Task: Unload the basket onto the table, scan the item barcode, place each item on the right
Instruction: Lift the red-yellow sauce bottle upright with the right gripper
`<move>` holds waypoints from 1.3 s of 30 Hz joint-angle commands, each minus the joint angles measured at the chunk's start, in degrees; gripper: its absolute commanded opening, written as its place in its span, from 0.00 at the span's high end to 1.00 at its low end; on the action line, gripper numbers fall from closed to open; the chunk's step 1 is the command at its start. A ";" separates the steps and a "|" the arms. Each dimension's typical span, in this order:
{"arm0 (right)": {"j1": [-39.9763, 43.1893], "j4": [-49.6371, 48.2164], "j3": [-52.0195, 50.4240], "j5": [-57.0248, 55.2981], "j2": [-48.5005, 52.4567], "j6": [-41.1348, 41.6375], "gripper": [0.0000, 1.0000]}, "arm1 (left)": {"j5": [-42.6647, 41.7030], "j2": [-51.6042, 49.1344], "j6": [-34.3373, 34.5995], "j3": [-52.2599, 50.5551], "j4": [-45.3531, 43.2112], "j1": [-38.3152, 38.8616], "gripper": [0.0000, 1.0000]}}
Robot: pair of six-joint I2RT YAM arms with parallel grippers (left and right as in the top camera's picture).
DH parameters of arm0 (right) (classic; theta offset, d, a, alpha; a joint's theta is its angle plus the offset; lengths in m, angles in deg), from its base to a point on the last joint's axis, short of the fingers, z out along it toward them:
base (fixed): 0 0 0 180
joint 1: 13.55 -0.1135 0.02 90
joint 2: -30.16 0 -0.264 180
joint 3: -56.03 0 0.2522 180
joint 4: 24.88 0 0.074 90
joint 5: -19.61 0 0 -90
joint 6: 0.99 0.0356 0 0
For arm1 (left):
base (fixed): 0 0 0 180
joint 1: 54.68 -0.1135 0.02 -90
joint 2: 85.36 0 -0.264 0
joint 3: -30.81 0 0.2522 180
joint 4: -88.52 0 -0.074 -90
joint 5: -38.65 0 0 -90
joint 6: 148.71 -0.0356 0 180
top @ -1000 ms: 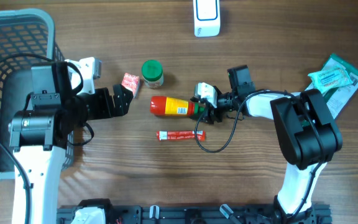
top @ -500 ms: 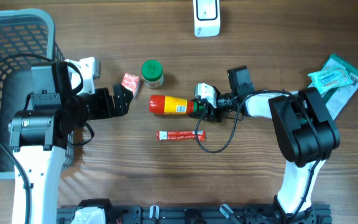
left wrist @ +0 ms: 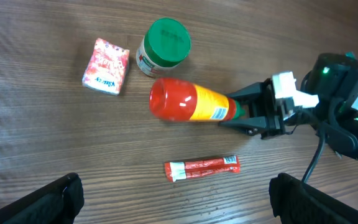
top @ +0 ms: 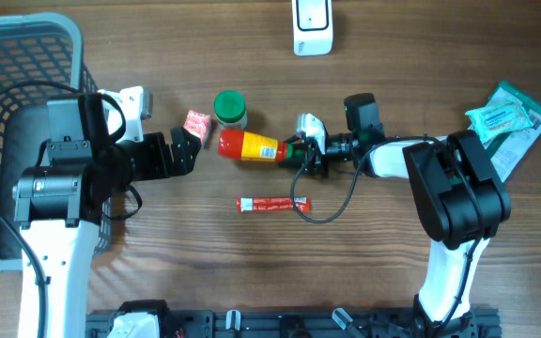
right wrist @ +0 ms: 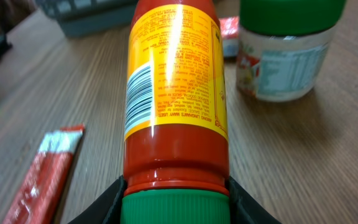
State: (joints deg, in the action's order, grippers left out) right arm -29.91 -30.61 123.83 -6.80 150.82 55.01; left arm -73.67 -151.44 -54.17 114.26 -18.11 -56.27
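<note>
Red sauce bottle [top: 249, 146] is clamped at its cap [right wrist: 174, 208] in the right tool [top: 296, 152], left tool [top: 191, 149] wide apart.

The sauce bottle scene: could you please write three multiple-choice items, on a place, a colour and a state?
1. The green-lidded jar stands: A) beside the base of the sauce bottle; B) inside the basket; C) on the red sachet.
2. The bottle's cap is: A) white; B) green; C) blue.
3. The right end effector is: A) open, empty; B) holding the sachet; C) closed on the bottle's cap end.
Answers: A, jar and base sit side by side; B, right wrist view shows green; C, it clamps the cap's sides.
</note>
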 commanded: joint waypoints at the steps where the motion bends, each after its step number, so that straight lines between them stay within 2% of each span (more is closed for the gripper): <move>1: 0.33 -1.49 0.07 4.90 -1.70 11.65 0.96 | -0.09 0.09 -1.31 0.44 -0.11 -0.20 0.00; 3: 1.66 -1.31 0.07 4.79 -5.27 15.37 0.96 | -0.09 0.09 -1.31 0.44 -0.11 -0.20 0.00; 6: 3.56 0.22 0.07 -2.01 -12.39 20.68 0.96 | -0.07 0.09 -1.31 0.44 -0.11 -0.20 0.00; 10: 5.92 9.66 1.66 -8.35 -25.27 18.16 0.96 | -0.09 0.09 -1.31 0.44 -0.11 -0.20 0.00; 14: 8.09 31.28 11.23 -11.61 -31.54 7.28 0.96 | -0.07 0.09 -1.31 0.44 -0.11 -0.20 0.00; 19: 8.20 59.87 28.15 -14.29 -31.63 -15.78 0.96 | -0.09 0.09 -1.31 0.44 -0.11 -0.20 0.00; 23: 8.20 74.36 37.16 -11.98 -31.63 -28.24 0.96 | -0.07 0.09 -1.31 0.44 -0.11 -0.20 0.00; 25: 8.20 78.25 39.52 -9.11 -31.63 -30.47 0.96 | -0.07 0.09 -1.31 0.44 -0.11 -0.20 0.00; 29: 8.20 79.95 39.76 -4.46 -31.61 -30.51 0.96 | -0.09 0.09 -1.31 0.44 -0.11 -0.20 0.00; 36: 8.20 79.62 39.76 -4.74 -31.58 -30.10 0.96 | -0.09 0.09 -1.31 0.44 -0.11 -0.20 0.00; 38: 7.93 75.73 39.74 -12.83 -31.52 -22.14 0.96 | -0.07 0.09 -1.31 0.44 -0.11 -0.20 0.00; 39: 7.43 72.02 39.69 -22.49 -31.26 -13.38 0.96 | -0.07 0.09 -1.31 0.44 -0.11 -0.20 0.00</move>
State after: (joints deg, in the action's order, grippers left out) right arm -21.76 46.64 161.89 -16.73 120.20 27.67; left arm -73.67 -151.44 -54.17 114.26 -18.09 -56.27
